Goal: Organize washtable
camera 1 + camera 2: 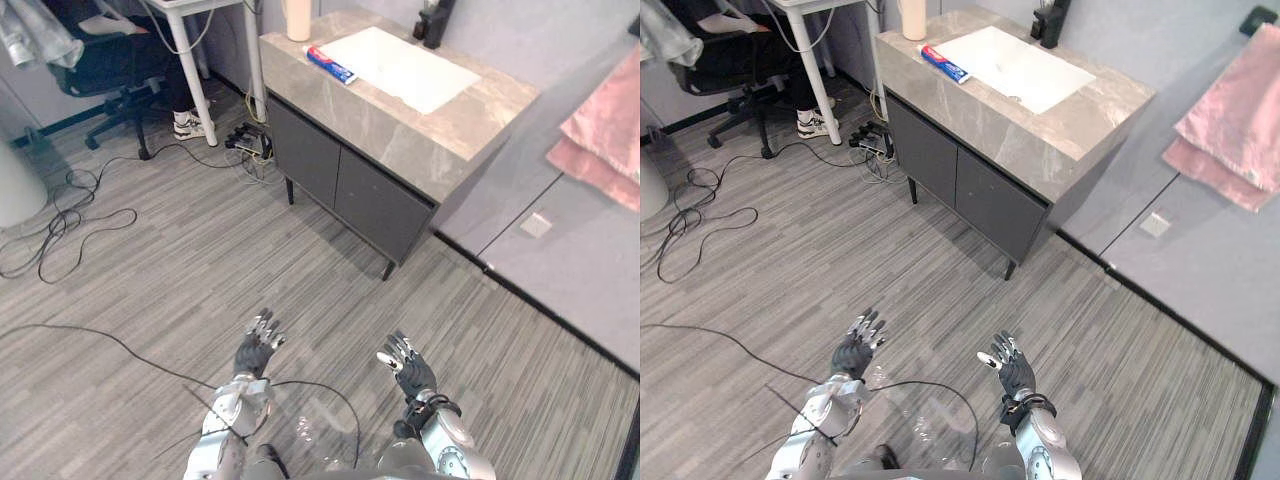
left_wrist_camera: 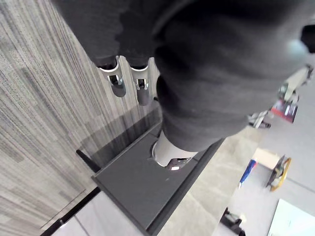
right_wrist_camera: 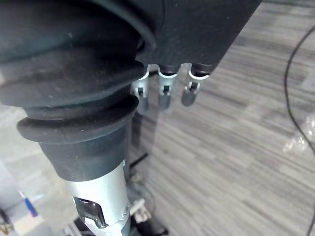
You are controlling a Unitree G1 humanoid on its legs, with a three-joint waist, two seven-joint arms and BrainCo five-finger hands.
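The left hand (image 1: pixel 258 345) and right hand (image 1: pixel 405 365) are hovering side by side over the floor, fingers spread straight and loose, gripping nothing. This looks like a ready pose rather than a reach. The bench (image 1: pixel 400 132) is standing well ahead of both. The toothpaste tube (image 1: pixel 330 64) is lying flat on it, far beyond the fingertips, just beside the white sink (image 1: pixel 400 65). The tube appears to be waiting to be tidied, so the robot probably needs to walk closer before grasping it.
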